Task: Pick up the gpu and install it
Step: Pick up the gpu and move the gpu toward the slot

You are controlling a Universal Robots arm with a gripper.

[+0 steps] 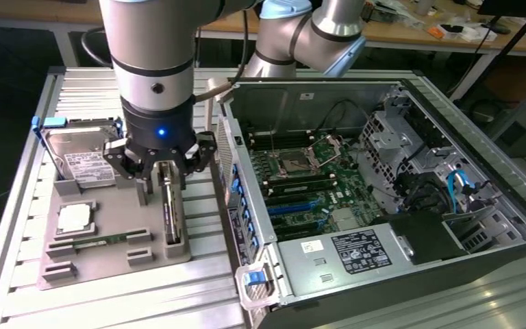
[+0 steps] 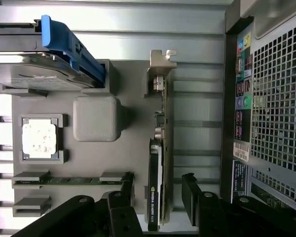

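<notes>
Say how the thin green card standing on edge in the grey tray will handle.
The green gpu card is probably stiff: flat board, black cooler, silver bracket. Standing on its thin edge, it may tip if pushed sideways.

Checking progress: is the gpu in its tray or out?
In: the thin green gpu card with black cooler stands edgewise in the grey plastic tray.

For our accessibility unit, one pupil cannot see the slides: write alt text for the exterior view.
A robot arm's open gripper straddles the gpu, which stands on edge in a grey fixture tray. An opened computer case lies at the exterior view's right.
</notes>
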